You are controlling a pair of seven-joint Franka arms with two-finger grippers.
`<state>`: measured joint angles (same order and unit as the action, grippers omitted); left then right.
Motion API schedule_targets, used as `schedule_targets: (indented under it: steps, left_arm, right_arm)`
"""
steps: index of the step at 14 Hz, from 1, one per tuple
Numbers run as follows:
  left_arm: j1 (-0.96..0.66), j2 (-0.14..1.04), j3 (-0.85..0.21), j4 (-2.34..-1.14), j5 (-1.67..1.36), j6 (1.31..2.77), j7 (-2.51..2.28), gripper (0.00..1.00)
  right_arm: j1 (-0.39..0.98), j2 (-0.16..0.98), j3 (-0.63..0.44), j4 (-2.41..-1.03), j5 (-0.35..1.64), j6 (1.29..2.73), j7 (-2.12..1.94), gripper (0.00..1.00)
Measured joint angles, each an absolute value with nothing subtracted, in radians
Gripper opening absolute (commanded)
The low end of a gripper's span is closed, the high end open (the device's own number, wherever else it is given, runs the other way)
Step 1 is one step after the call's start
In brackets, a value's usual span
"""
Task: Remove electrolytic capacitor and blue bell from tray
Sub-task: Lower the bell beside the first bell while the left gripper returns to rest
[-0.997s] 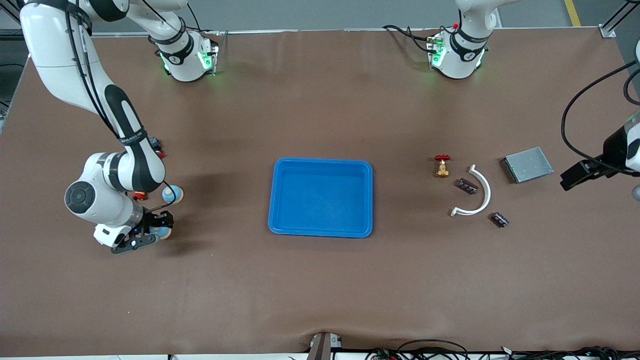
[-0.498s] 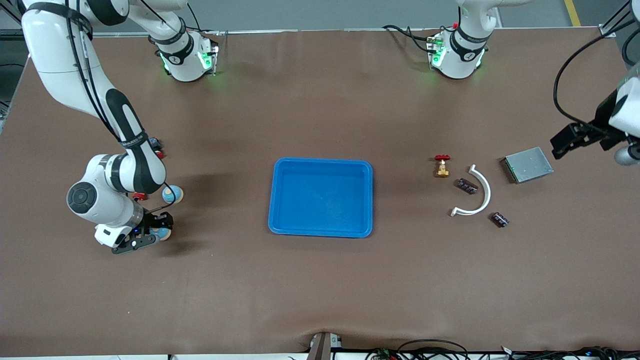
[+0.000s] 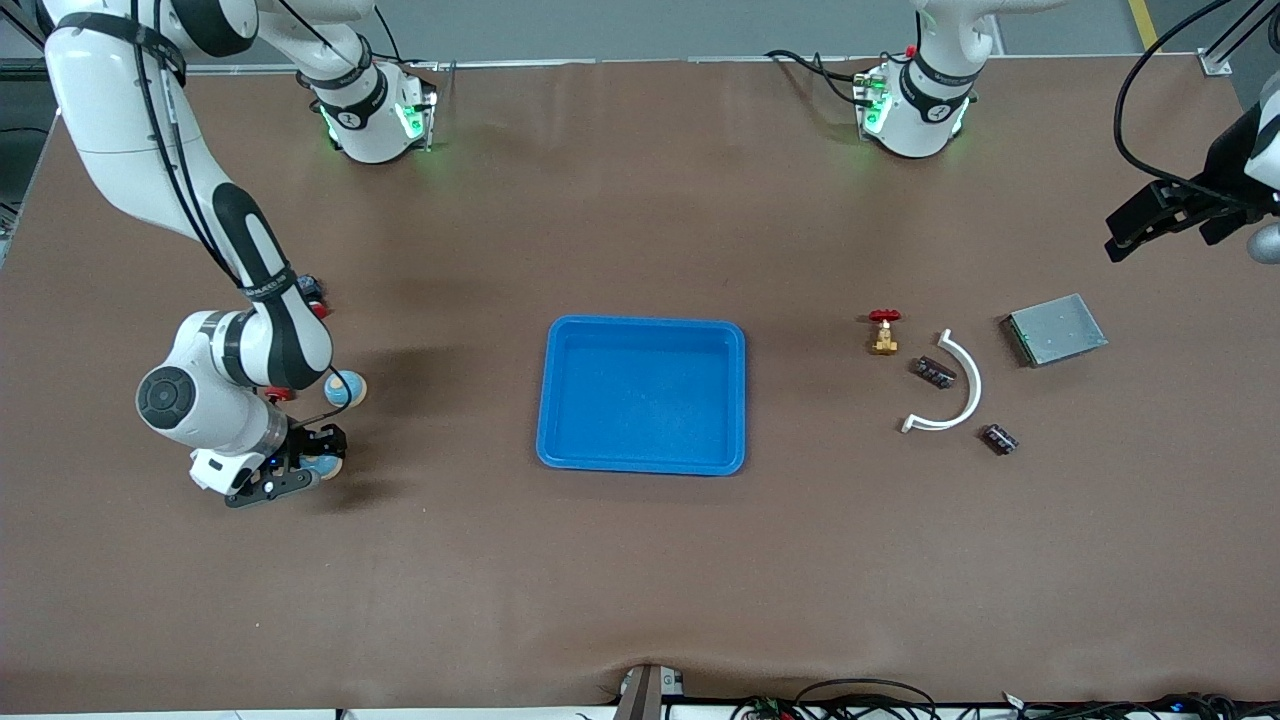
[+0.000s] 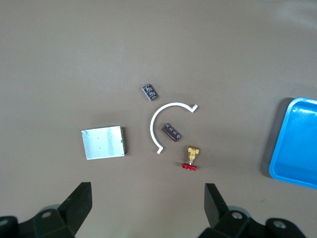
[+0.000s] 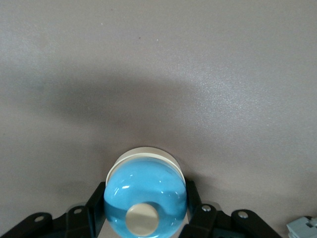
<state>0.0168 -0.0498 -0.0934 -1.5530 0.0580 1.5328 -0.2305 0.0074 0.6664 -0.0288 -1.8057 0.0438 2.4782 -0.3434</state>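
- The blue bell point(image 5: 145, 192) is clamped between the fingers point(image 5: 96, 208) of the right gripper point(image 3: 292, 466), low over the worktop point(image 3: 640, 580) near the right arm's end, well apart from the tray point(image 3: 642, 327).
- Its knob faces up toward the wrist camera; the bell appears close to the surface, so release looks like the coming move.
- A second blue bell point(image 3: 344, 388) stands just beside that arm, farther from the front camera.
- Nothing is seen in the tray.
- Two capacitors point(image 3: 935, 372) point(image 3: 999, 439) lie on the worktop toward the left arm's end, beside a white arc point(image 3: 960, 395), a valve point(image 3: 884, 332) and a grey box point(image 3: 1056, 329).
- The left gripper point(image 4: 148, 210) hangs high above these with fingers wide, holding nothing.
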Motion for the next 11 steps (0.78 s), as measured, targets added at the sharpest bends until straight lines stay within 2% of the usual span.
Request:
schedule_targets:
  steps: [3,4,5,11]
  left_arm:
    - [0.009,-0.054,-0.061,-1.558,0.058,1.53,-0.22,1.0]
    - [0.006,-0.055,-0.05,-1.559,0.056,1.529,-0.2,1.0]
    - [0.006,-0.056,-0.043,-1.559,0.051,1.528,-0.183,1.0]
    - [0.004,-0.069,-0.039,-1.56,0.044,1.511,-0.175,1.0]
  right_arm:
    - [0.007,0.666,-0.027,-1.806,0.044,2.478,-0.343,0.0]
    - [0.007,0.666,-0.026,-1.806,0.044,2.478,-0.343,0.55]
    - [0.007,0.666,-0.026,-1.806,0.044,2.478,-0.343,1.0]
    - [0.007,0.672,-0.026,-1.805,0.044,2.495,-0.343,1.0]
